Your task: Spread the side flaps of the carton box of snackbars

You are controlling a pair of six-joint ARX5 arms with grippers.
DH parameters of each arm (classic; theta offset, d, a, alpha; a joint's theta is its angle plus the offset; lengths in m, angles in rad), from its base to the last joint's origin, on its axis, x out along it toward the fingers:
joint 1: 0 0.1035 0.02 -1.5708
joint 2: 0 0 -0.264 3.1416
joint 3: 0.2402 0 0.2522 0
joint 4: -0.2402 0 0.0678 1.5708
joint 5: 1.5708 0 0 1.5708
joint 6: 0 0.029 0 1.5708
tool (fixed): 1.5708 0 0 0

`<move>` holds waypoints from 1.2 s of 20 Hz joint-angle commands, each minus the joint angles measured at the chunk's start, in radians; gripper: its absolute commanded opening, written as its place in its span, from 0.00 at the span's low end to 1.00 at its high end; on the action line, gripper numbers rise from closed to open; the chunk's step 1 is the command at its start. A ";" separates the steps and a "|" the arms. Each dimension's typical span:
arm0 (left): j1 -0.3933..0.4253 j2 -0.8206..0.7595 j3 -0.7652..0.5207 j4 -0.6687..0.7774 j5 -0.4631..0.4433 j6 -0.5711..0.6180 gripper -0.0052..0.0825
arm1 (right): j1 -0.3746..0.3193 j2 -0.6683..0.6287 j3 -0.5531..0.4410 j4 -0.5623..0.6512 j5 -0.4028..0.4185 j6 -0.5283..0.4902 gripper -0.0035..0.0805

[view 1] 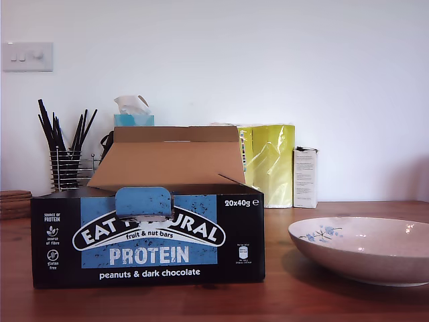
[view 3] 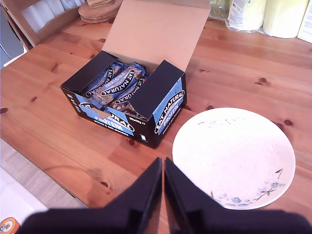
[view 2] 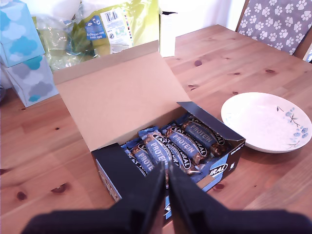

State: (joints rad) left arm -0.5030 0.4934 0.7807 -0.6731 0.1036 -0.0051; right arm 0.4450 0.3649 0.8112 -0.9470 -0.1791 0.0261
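Observation:
The carton box of snackbars (view 1: 147,235) stands on the wooden table, its blue front towards the exterior camera and its wide brown lid (view 1: 171,161) folded up and back. Both side flaps lie folded inward over the wrapped bars (view 2: 170,146), black face up: one side flap (view 2: 119,163) (view 3: 90,73) and the other (view 2: 207,122) (view 3: 158,87). My first gripper (view 2: 166,168) hovers shut and empty above the box's front edge. My second gripper (view 3: 162,161) is shut and empty, above the table beside the box and the plate. Neither gripper shows in the exterior view.
A white flowered plate (view 1: 362,248) (view 3: 234,156) sits close to the box at the exterior view's right. Behind stand a yellow bag (view 1: 268,164), a slim white carton (view 1: 305,178), a tissue box (view 1: 134,119) and a wire holder of black sticks (view 1: 64,161). The table's edge (view 3: 29,161) lies near my second gripper.

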 commanded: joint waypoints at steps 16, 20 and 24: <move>-0.002 0.167 -0.016 0.113 0.053 0.014 0.03 | 0.000 0.005 0.021 0.051 0.006 0.000 0.03; -0.014 0.341 -0.013 0.281 0.142 0.013 0.03 | 0.000 0.005 0.021 0.051 0.006 0.000 0.03; -0.055 0.531 -0.013 0.449 0.162 0.014 0.03 | 0.000 0.005 0.021 0.051 0.006 0.000 0.03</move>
State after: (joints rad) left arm -0.5518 1.0084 0.7815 -0.2558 0.2619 0.0059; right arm 0.4450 0.3649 0.8173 -0.9051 -0.1730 0.0257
